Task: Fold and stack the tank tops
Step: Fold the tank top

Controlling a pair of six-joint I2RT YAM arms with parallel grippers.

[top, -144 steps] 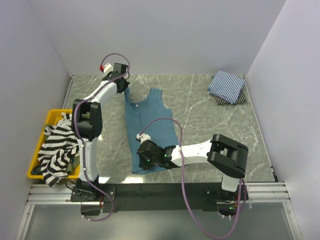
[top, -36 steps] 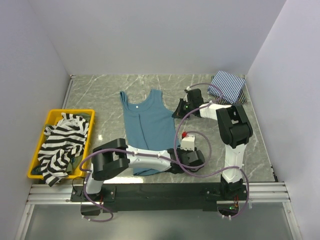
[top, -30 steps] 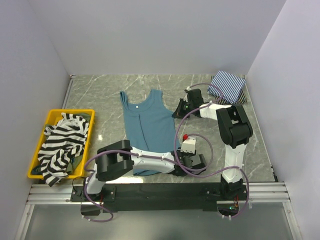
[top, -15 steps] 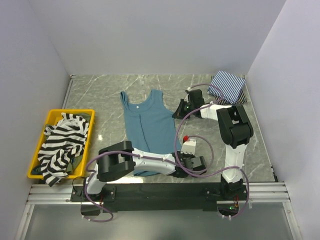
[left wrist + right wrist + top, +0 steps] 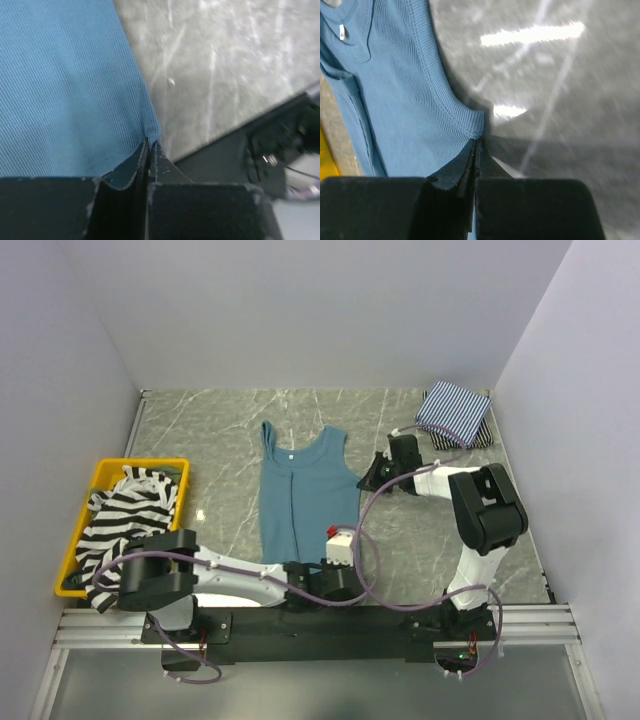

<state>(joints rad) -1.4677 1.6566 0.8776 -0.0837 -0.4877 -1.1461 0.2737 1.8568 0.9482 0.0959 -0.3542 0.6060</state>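
Marble table (image 5: 200, 430); striped top (image 5: 115, 530) in bin (image 5: 140, 462)

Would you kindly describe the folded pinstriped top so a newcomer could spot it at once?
On the grey marble table, look to the far right corner. The pinstriped top lies there, folded into a small square; the teal top is spread flat mid-table and the bold-striped top is heaped in the yellow bin.

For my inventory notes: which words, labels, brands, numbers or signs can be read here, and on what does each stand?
The small white tag at the neckline of the teal-blue ribbed cloth tank top: too small and blurred to read.
No other text, number or sign is visible.
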